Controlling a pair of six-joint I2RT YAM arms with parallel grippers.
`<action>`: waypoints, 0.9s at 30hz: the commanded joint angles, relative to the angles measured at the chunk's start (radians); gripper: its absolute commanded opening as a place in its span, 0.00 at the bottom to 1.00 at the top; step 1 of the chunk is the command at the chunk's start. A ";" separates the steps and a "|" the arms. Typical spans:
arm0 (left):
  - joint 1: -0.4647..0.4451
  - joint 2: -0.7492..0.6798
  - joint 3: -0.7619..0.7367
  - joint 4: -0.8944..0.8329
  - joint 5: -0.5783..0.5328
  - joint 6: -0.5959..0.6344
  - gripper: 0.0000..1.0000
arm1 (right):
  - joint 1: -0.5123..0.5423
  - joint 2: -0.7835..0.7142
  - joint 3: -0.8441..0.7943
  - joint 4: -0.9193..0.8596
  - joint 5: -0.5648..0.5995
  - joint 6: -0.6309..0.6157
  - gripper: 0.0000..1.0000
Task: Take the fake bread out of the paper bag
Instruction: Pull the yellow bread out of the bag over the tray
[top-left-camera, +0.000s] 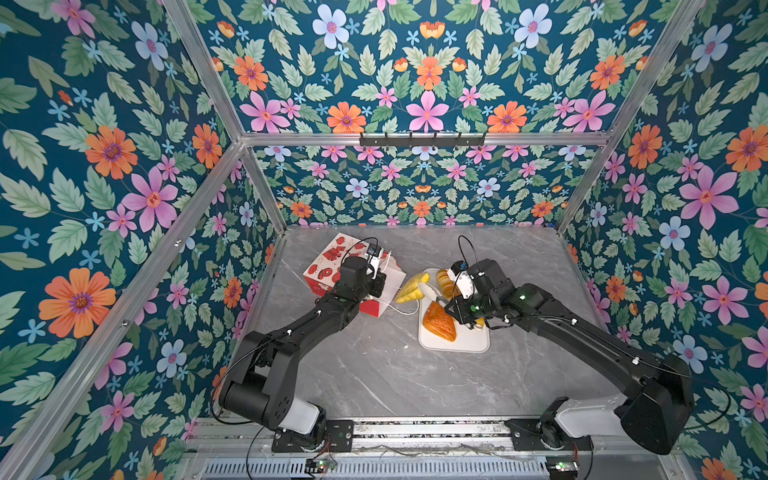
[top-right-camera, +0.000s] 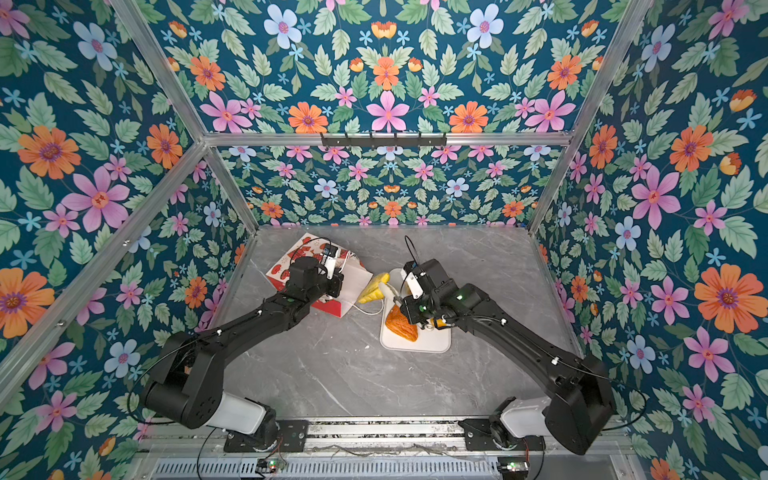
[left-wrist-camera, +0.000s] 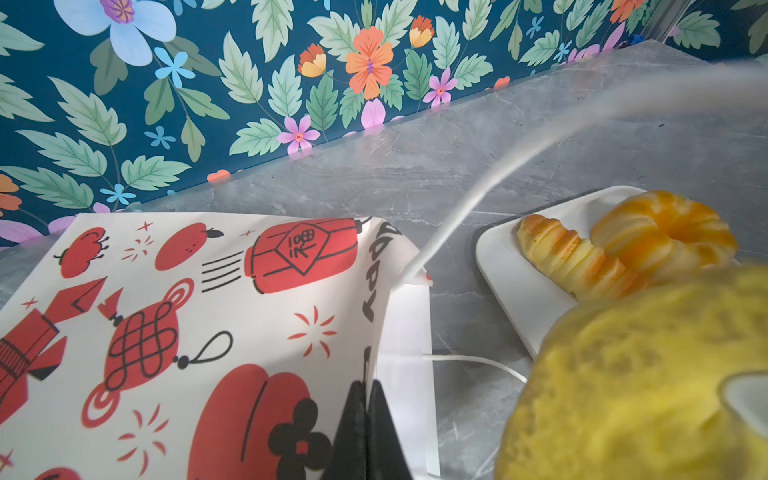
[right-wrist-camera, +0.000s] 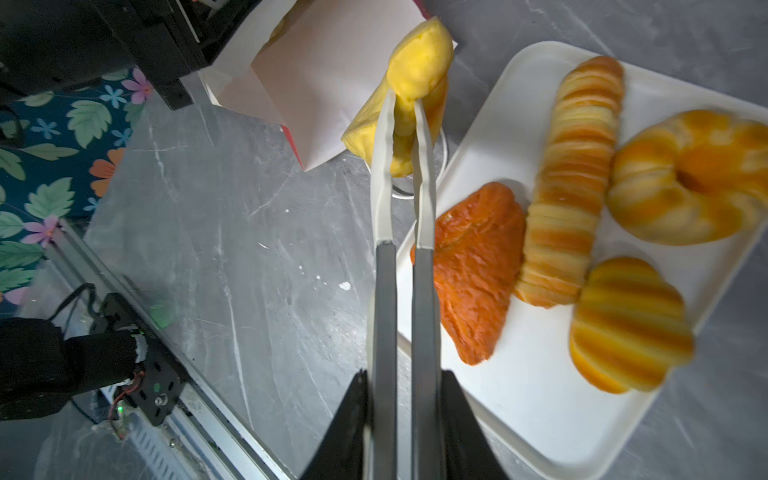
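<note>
At the mouth of the paper bag (left-wrist-camera: 208, 311), which lies on its side on the table (right-wrist-camera: 249, 208), the left gripper (left-wrist-camera: 368, 419) has its jaws pressed together on the paper edge. The right gripper (right-wrist-camera: 404, 376) squeezes tongs (right-wrist-camera: 384, 291). Their white tips pinch a yellow bun (right-wrist-camera: 419, 62) just outside the bag, beside the white tray (right-wrist-camera: 540, 415) carrying four other breads (right-wrist-camera: 569, 187).

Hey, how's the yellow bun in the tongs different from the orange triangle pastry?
The yellow bun is pale and pinched in the tongs beside the bag. The orange pastry is darker and lies flat on the tray. Both are toy bread.
</note>
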 joint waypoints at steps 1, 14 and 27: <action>0.000 0.001 0.007 0.010 0.005 -0.006 0.00 | -0.001 -0.030 0.036 -0.147 0.133 -0.073 0.22; -0.001 0.012 -0.014 0.046 0.024 -0.007 0.00 | -0.001 0.085 0.338 -0.587 0.419 -0.182 0.22; 0.000 -0.008 -0.059 0.083 0.026 -0.009 0.00 | 0.001 0.212 0.595 -0.845 0.437 -0.206 0.22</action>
